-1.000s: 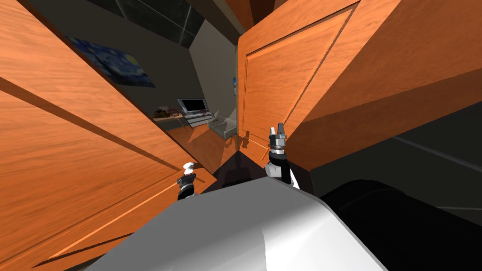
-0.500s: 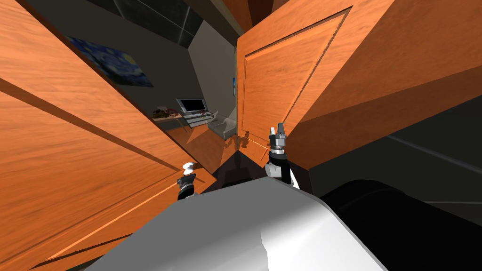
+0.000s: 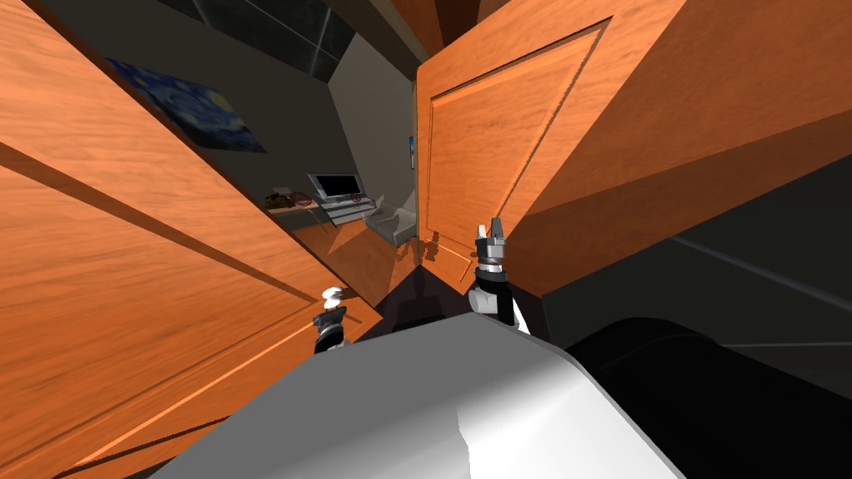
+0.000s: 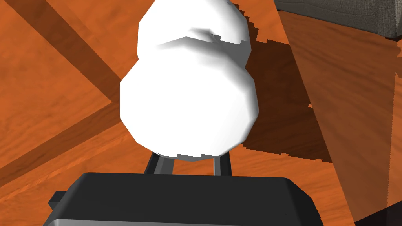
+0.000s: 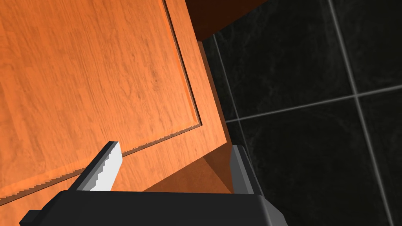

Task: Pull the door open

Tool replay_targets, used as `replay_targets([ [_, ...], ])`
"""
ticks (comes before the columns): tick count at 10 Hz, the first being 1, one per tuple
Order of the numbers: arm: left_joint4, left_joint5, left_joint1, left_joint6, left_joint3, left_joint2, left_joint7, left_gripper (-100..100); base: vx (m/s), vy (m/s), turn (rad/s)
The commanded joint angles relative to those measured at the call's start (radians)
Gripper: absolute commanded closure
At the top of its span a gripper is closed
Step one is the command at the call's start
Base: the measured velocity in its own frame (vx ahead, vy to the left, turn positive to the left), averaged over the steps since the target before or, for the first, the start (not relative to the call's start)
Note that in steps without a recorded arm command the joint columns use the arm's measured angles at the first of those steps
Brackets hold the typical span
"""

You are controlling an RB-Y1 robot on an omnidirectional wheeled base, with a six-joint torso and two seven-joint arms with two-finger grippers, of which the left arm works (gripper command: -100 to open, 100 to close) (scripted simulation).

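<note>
Door (image 3: 166, 274): orange wood leaf on the robot's left in the head view, running close past the left arm, with a white knob (image 4: 188, 98) near its free edge. Left claw (image 3: 332, 301) is gripping that knob. Its fingers are sitting close together, with the tips hidden behind the knob in the left wrist view. The gap between the leaf and a second orange panel (image 3: 482, 141) is showing a room beyond, so the door looks part open with the swing not finished.

Risks:
- Knob is round and appears smooth, and the fingers are thin blades. This looks like a marginal hold: a hard or off-axis pull is likely popping the claw off.
- Leaf is going to travel on an arc. If the arm is pulling straight back instead of following it, the wrist is twisting against the knob and the grip is walking off.
- Robot is standing close to the leaf. Swing room looks tight, so the leaf may be jamming against the robot unless the base is backing away.
- Right claw (image 3: 496, 226) is sitting open and empty just beside the second panel. In the right wrist view that panel's edge is lying between the fingers, with a dark tiled surface (image 5: 314, 98) beyond. Cannot tell if it is touching. Any base move is risking a scrape or snag there.
</note>
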Motion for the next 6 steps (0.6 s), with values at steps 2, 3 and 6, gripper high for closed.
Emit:
replay_targets([
  [2,-0.01,0.007,-0.014,-0.024,-0.005,0.003,0.047,100,-0.026,0.0,-0.045],
  [3,-0.004,0.007,-0.014,-0.024,-0.005,0.003,0.047,100,-0.009,-0.002,-0.002],
  [6,-0.007,0.015,-0.016,-0.023,-0.006,0.003,0.085,100,-0.005,0.001,-0.013],
])
